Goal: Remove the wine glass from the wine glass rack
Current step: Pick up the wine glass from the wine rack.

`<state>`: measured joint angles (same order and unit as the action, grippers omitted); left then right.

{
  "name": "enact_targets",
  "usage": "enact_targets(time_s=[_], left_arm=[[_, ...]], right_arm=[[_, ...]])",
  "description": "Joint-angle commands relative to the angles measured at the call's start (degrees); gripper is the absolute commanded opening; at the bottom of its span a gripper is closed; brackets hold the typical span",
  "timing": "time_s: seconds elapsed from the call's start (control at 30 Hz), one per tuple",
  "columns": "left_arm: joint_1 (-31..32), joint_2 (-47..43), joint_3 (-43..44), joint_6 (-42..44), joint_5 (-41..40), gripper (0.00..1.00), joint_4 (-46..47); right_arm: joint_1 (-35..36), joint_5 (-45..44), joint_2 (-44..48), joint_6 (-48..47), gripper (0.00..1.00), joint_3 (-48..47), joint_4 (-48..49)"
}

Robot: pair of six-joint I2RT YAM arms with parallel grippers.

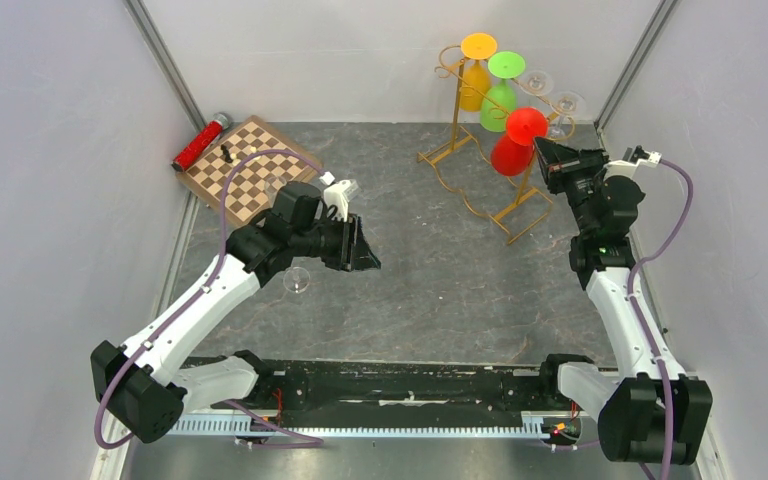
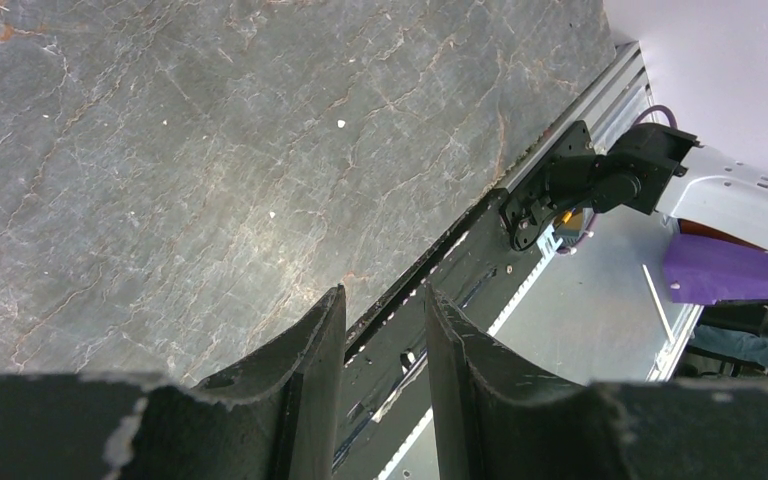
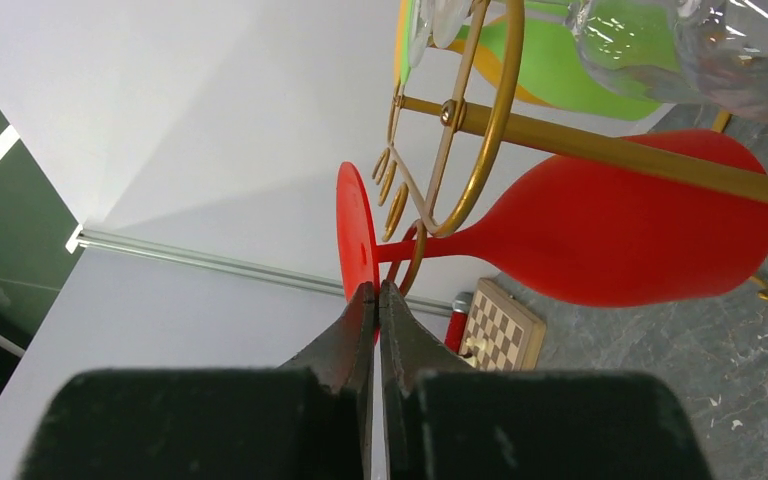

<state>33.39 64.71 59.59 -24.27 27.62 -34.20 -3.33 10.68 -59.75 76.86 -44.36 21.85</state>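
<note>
Red throughout, the wine glass (image 3: 620, 240) is hung bowl-down on the gold wine glass rack (image 3: 610, 150) at the far right of the counter (image 1: 430, 290), its stem threaded through a loop hook. The grasp step is judged to be in hand — the rim of the glass's foot is pinched between the clenched fingers of the right end effector (image 3: 375, 295). Next, the stem must be slid out through the hook's open side without the rack being dragged or the neighbouring glasses (image 3: 560, 70) knocked. The left end effector (image 2: 385, 300) is held parted and empty, well apart from the rack.
</note>
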Motion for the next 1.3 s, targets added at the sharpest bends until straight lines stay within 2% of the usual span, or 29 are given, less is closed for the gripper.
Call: enact_targets(time_s=[0.0,0.77,1.27], left_arm=[[-0.6,-1.2,-0.2,2.1,1.7,0.41,1.2],[-0.9,-1.2,-0.6,2.4,0.8,0.41,1.0],[-1.1,-1.1,-0.6,2.4,0.6,0.41,1.0]], right_arm=[[-0.1,-0.6,0.5,0.2,0.00,-0.1,3.8],[-0.1,3.8,5.3,0.5,0.00,0.2,2.2],[-0.1,7.2,8.3,-0.1,0.00,5.0,2.6]])
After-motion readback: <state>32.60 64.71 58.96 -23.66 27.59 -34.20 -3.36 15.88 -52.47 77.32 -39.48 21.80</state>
